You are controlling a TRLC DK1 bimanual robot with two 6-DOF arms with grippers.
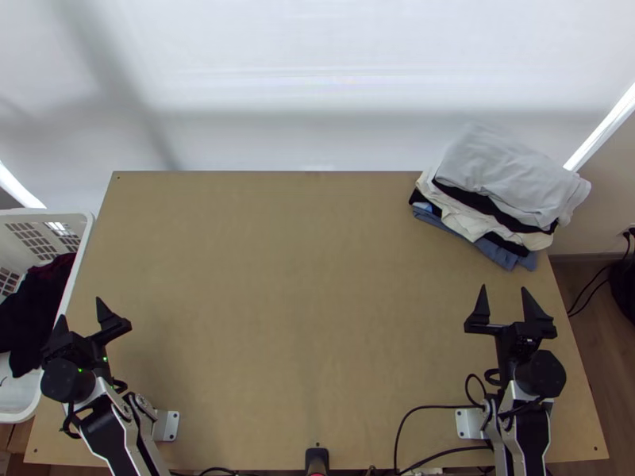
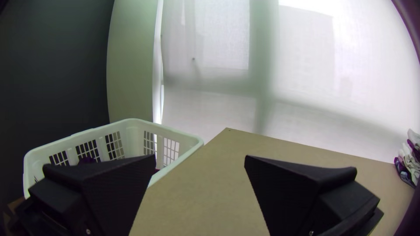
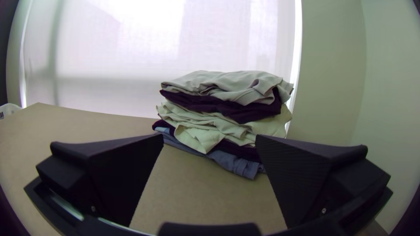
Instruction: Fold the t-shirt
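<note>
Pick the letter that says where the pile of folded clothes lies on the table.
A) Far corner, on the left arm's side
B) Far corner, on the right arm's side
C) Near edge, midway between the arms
B: the pile lies at the table's far corner, beyond the open right gripper.

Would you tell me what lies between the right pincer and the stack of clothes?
Just bare table lies between the right pincer and the stack; the top view shows this.
</note>
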